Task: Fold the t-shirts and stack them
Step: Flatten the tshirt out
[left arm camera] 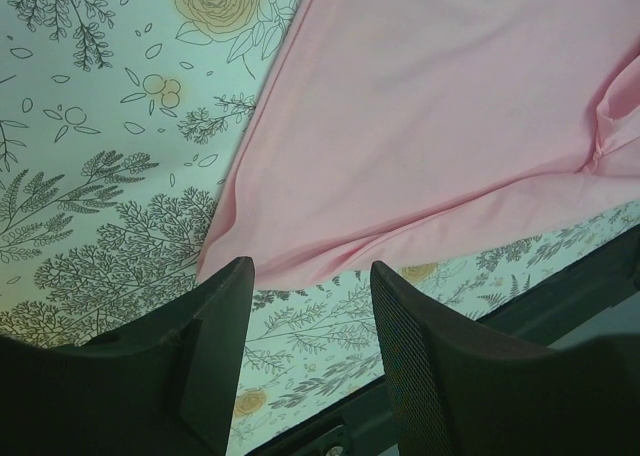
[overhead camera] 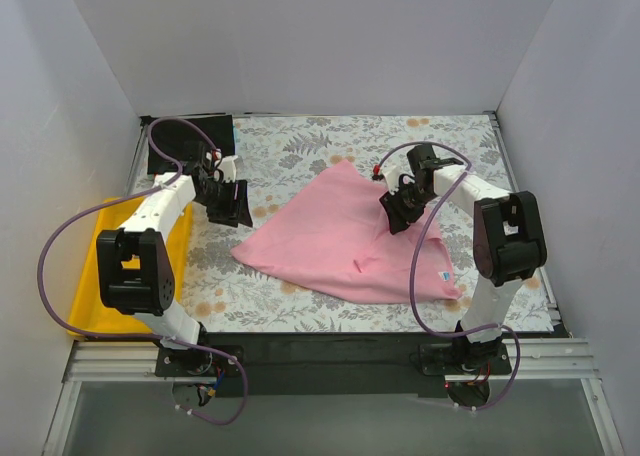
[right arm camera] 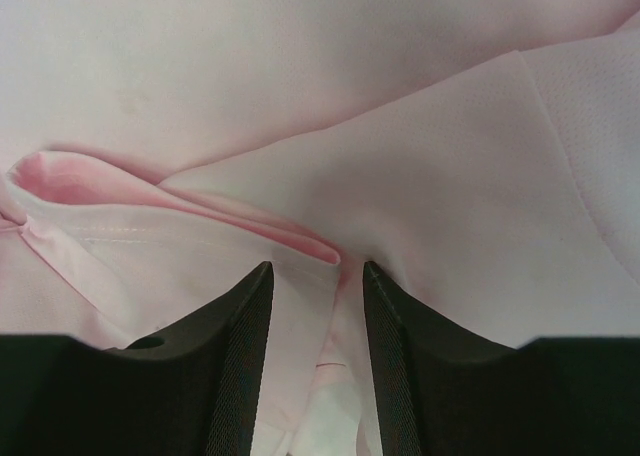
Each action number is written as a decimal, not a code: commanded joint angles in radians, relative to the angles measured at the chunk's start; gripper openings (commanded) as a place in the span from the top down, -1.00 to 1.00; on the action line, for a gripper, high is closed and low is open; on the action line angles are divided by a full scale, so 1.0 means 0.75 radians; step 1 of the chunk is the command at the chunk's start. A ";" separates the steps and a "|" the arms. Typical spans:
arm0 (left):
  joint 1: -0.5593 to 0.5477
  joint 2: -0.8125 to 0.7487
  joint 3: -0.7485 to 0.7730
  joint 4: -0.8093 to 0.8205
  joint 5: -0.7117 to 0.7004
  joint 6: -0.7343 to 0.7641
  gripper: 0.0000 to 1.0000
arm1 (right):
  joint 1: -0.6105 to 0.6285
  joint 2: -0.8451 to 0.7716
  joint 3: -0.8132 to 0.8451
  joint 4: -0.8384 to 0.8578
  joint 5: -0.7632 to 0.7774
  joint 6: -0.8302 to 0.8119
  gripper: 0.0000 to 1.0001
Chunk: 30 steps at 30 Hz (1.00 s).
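Observation:
The light pink t-shirt (overhead camera: 340, 241) lies roughly folded into a triangle on the floral table cloth (overhead camera: 300, 141). My right gripper (overhead camera: 400, 214) is down on its right half. In the right wrist view the gripper (right arm camera: 315, 271) is open, with a raised fold of pink cloth (right arm camera: 250, 226) between its fingers. My left gripper (overhead camera: 236, 214) is open and empty just behind the shirt's left corner. In the left wrist view that gripper (left arm camera: 310, 271) hovers over bare table cloth beside the shirt's edge (left arm camera: 430, 106). A black shirt (overhead camera: 190, 141) lies at the back left. The orange-red shirt is out of view.
A yellow plastic tray (overhead camera: 92, 266) sits at the left edge, partly under the left arm. White walls close in the table on three sides. A black strip (overhead camera: 330, 346) runs along the near edge by the arm bases.

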 commanded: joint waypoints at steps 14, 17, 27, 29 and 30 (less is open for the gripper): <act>0.011 -0.068 0.086 -0.052 0.130 0.068 0.01 | 0.009 -0.083 -0.028 -0.063 -0.147 0.012 0.97; 0.017 -0.080 0.077 -0.064 0.185 0.156 0.04 | 0.007 -0.136 -0.036 -0.080 -0.149 -0.003 0.97; 0.043 -0.150 0.151 -0.243 0.234 1.219 0.01 | -0.042 -0.428 -0.040 -0.137 -0.128 0.012 0.97; 0.045 -0.134 0.137 -0.415 0.248 1.565 0.05 | -0.042 -0.469 -0.044 -0.172 -0.132 0.012 0.97; 0.045 -0.136 0.119 -0.450 0.248 1.663 0.06 | -0.042 -0.514 -0.051 -0.188 -0.128 0.012 0.97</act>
